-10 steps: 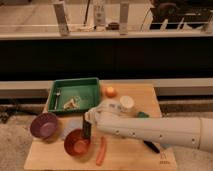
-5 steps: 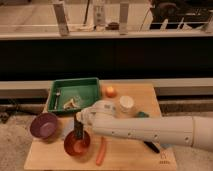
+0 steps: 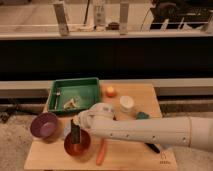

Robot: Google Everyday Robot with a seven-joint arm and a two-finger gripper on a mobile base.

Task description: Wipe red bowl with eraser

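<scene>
The red bowl point(image 3: 77, 145) sits at the front left of the wooden board point(image 3: 125, 157). My gripper point(image 3: 76, 125) hangs right above it, at the end of the white arm point(image 3: 150, 131) that reaches in from the right. It is shut on the eraser point(image 3: 75, 134), a small dark block held upright. The eraser's lower end dips into the bowl. I cannot tell whether it touches the inside.
A purple bowl point(image 3: 45, 125) stands just left of the red one. A green tray point(image 3: 75, 94) with scraps is behind. An orange ball point(image 3: 110, 91), a white cup point(image 3: 127, 103), a teal block point(image 3: 142, 115), a carrot point(image 3: 101, 151) and a black marker point(image 3: 152, 147) lie on the board.
The arm has swung left. The eraser has gone from beside the bowl's back rim to over and into the red bowl.
</scene>
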